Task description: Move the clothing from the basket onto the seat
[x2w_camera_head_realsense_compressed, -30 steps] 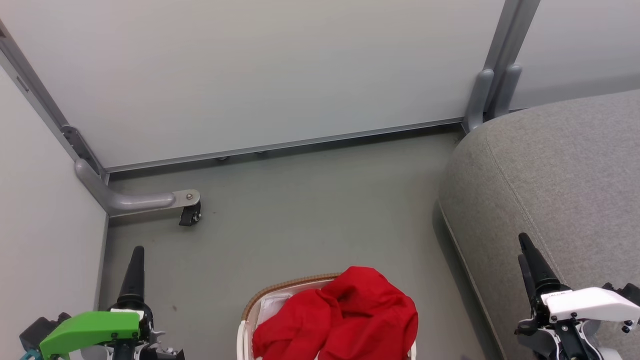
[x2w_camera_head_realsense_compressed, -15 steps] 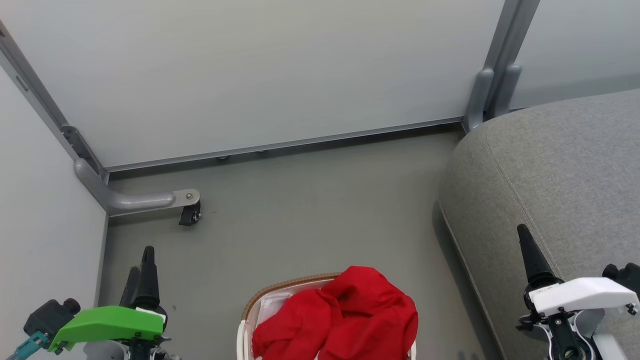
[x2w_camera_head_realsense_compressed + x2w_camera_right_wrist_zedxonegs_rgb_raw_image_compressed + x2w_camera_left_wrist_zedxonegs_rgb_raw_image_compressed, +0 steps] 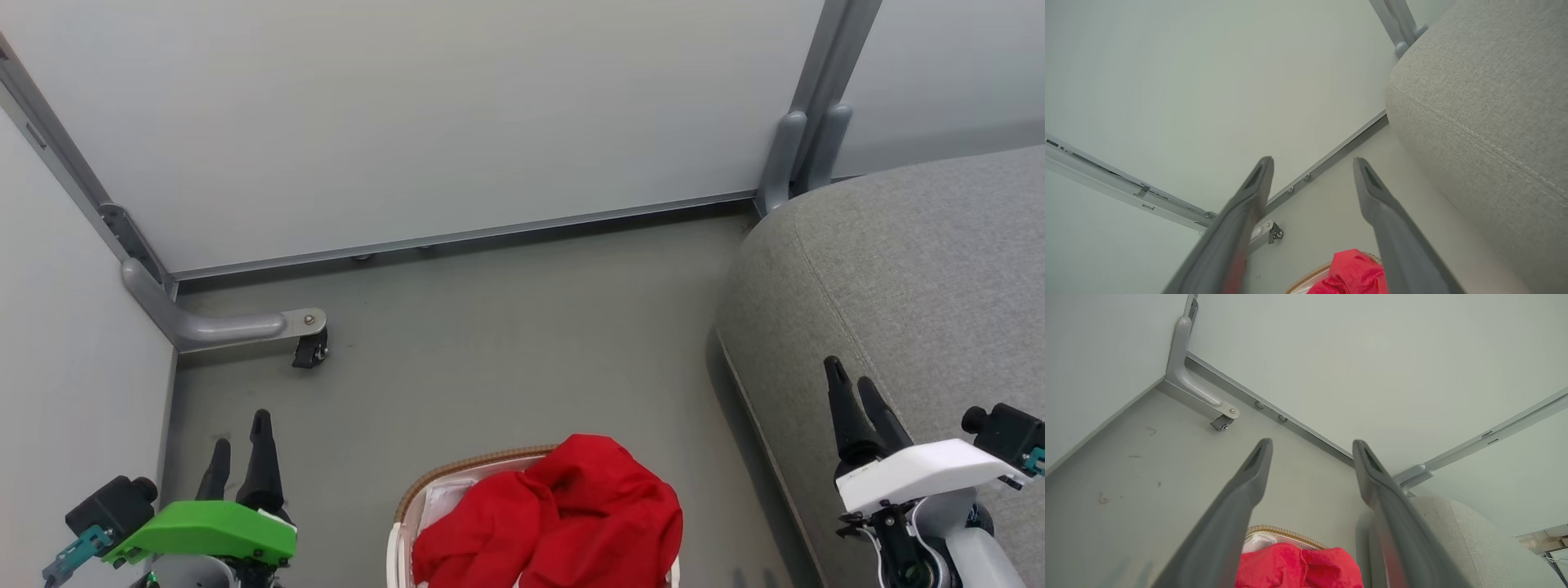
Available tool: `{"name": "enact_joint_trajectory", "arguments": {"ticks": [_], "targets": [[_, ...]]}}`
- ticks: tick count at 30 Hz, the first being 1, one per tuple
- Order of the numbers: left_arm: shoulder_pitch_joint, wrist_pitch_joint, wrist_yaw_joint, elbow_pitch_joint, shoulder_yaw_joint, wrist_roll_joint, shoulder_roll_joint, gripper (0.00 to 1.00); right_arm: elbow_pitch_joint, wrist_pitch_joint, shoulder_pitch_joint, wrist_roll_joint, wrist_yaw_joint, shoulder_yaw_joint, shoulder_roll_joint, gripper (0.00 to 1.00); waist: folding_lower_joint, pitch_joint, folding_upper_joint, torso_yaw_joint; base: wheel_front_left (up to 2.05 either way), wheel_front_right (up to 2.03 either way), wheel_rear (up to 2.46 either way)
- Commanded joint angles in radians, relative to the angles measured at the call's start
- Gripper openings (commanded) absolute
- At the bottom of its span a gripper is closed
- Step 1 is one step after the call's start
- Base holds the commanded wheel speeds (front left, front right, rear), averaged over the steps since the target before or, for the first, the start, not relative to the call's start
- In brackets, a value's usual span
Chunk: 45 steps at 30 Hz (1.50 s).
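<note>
Red clothing (image 3: 563, 518) is heaped in the cream basket (image 3: 457, 472) with a brown rim at the bottom centre of the head view, spilling over its right side. The clothing (image 3: 1298, 567) and the basket rim (image 3: 1274, 531) show low between my left fingers, and the clothing (image 3: 1351, 273) shows low in the right wrist view. The grey seat (image 3: 914, 278) fills the right side. My left gripper (image 3: 241, 437) is open, left of the basket above the floor. My right gripper (image 3: 849, 388) is open in front of the seat's edge, right of the basket. Both hold nothing.
Pale partition walls (image 3: 408, 106) close the back and left. A grey bracket foot with a black caster (image 3: 309, 351) stands on the floor at the back left. A grey post (image 3: 804, 139) rises behind the seat's corner. Grey floor (image 3: 506, 343) lies beyond the basket.
Both grippers have turned about their wrists, so that two separate fingers now show on each. The left one dropped lower and rightward; the right one shifted left and up. Clothing and basket have not moved.
</note>
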Motion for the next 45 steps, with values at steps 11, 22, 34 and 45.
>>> {"name": "enact_joint_trajectory", "arguments": {"ticks": [11,22,34,45], "targets": [[-0.015,-0.044,0.03,-0.001,-0.042,0.169,0.022,1.0,-0.004,-0.042,-0.023,-0.183,0.0,0.022,-0.013,1.0,0.0,0.0,0.0,0.002,0.0,0.0,0.0],[-0.01,-0.075,0.047,0.014,-0.067,0.29,0.03,1.0,0.005,-0.073,-0.026,-0.317,0.0,0.043,-0.019,1.0,0.0,-0.002,0.0,0.003,0.0,0.0,0.0],[0.006,-0.106,0.053,0.023,-0.075,0.405,0.021,1.0,0.016,-0.105,-0.02,-0.443,0.0,0.051,-0.018,1.0,0.0,-0.006,0.0,0.008,0.0,0.0,0.0],[0.025,-0.132,0.044,0.018,-0.072,0.503,0.008,1.0,0.028,-0.129,-0.003,-0.545,0.0,0.06,-0.012,1.0,0.0,-0.01,0.0,0.007,0.0,0.0,0.0]]}}
